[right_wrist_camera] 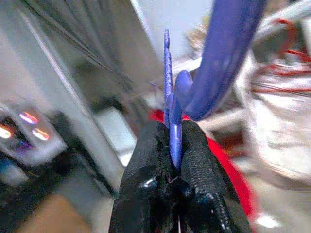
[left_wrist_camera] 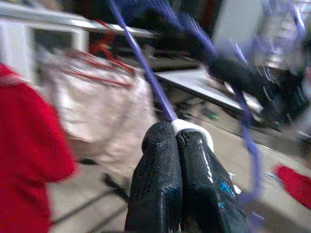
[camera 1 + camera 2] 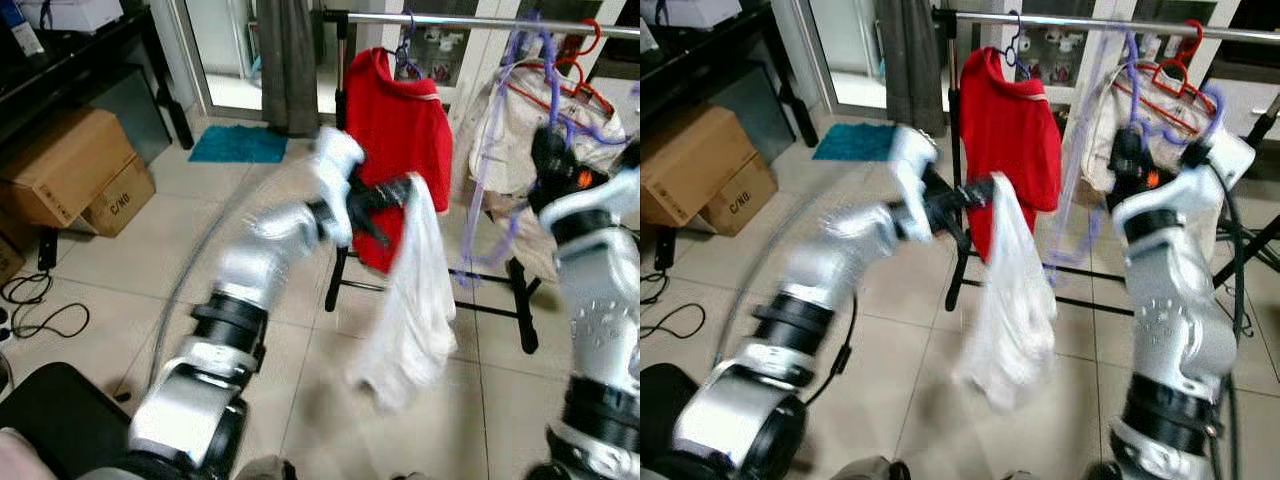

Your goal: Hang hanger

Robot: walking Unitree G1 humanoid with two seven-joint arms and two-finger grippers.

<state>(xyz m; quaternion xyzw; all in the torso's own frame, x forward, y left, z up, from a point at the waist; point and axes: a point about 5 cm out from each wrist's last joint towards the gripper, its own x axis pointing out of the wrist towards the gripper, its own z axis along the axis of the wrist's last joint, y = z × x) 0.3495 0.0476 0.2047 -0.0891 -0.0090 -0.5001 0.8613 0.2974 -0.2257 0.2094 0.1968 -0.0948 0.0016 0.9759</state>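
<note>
Purple hanger (image 1: 171,102), motion-blurred, partly hidden

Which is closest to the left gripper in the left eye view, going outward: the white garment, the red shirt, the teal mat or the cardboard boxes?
From the left gripper:
1. White garment, held in it, hanging just below.
2. Red shirt, on the rail right behind it.
3. Teal mat, on the floor up and to the left.
4. Cardboard boxes, far left by the dark desk.
</note>
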